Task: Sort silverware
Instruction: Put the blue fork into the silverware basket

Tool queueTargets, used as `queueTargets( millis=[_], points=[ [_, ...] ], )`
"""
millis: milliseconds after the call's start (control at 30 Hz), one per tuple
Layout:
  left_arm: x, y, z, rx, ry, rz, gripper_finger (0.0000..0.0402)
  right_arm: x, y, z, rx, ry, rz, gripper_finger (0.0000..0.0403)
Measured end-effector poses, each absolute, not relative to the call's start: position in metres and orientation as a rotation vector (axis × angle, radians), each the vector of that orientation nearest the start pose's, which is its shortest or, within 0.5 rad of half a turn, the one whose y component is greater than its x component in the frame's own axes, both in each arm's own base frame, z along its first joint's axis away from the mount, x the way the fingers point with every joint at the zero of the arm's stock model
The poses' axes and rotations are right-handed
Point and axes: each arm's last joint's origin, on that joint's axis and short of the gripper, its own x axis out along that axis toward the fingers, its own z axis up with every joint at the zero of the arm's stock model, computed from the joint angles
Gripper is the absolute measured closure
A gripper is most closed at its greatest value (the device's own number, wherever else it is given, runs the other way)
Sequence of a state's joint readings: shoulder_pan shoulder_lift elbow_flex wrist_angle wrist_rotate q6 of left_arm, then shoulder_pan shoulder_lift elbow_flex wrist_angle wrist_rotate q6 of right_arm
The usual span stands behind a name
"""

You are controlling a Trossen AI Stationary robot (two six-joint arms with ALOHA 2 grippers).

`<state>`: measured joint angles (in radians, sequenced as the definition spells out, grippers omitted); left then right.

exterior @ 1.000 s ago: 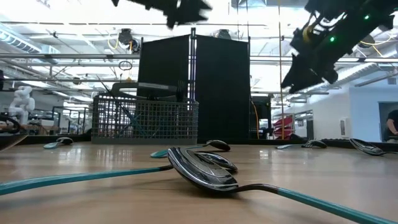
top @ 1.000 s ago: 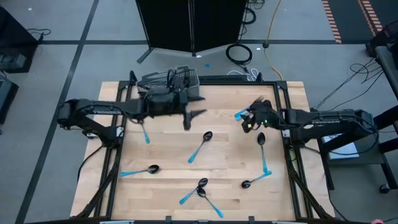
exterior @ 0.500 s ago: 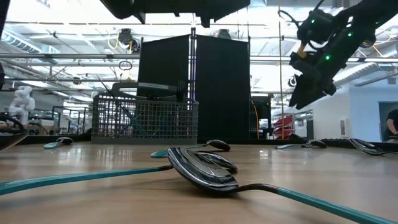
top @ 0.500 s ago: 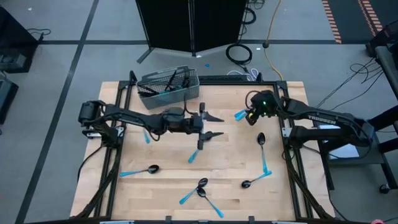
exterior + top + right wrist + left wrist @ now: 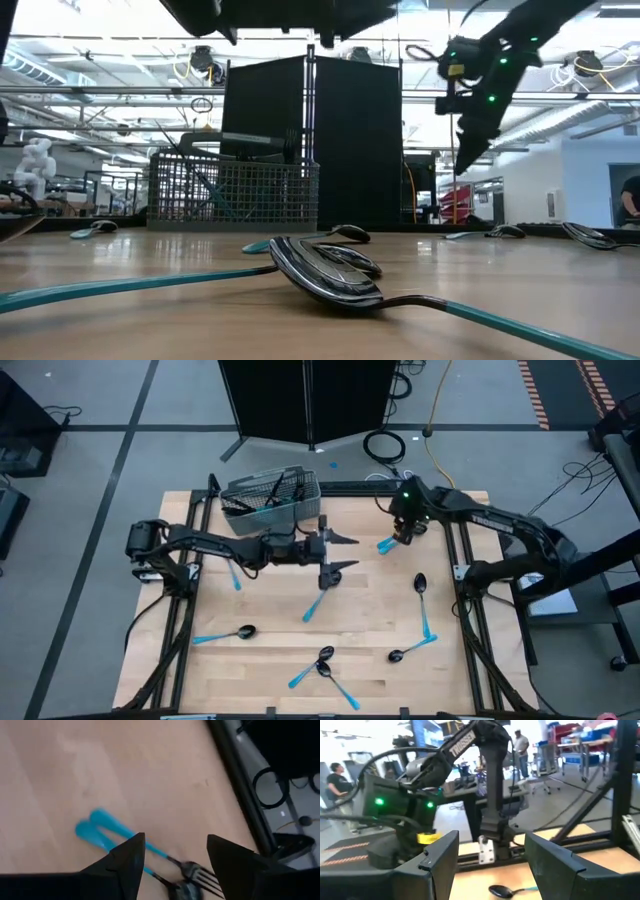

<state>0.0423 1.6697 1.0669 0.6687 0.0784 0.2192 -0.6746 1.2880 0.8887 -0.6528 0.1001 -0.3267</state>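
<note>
From above, the wooden table (image 5: 270, 670) has blue-handled silverware scattered all over it, and the left gripper (image 5: 333, 552) hangs over the middle with its two fingers spread and nothing in them. A spoon (image 5: 320, 601) lies just below it, so it could bump the smooth handle and make it slide away if it comes down crooked. The right gripper (image 5: 402, 532) is near the far edge, right by a fork and a spoon lying side by side. The wire basket (image 5: 270, 497) sits at the far left with some pieces already in it. Down at table height, two shiny round spoon heads (image 5: 325, 270) rest on each other, and they look slippery and hard to pick up one at a time. The left wrist view shows its own dark fingers spread wide, with a spoon (image 5: 507, 891) on the table between them. The right wrist view shows its fingers spread over the fork and spoon, which touch each other, so it might grab both at once or push them apart.
</note>
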Motion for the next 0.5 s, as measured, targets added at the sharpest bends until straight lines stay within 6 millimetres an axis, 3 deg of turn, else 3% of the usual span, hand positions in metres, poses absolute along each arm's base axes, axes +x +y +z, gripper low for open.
queueTargets(
  millis=[167,333,500],
  points=[
    [0.364,0.026,0.267,0.166,-0.099,0.007,0.0178,0.196,-0.160,0.227,-0.065,1.317,-0.353,0.0195],
    [0.353,0.033,0.258,0.101,-0.178,0.037,0.0178,0.199,-0.163,0.215,-0.129,1.400,-0.252,0.0195],
    [0.353,0.032,0.248,0.065,-0.096,0.028,0.0178,0.198,-0.162,0.205,-0.213,1.495,-0.094,0.0195]
  ],
)
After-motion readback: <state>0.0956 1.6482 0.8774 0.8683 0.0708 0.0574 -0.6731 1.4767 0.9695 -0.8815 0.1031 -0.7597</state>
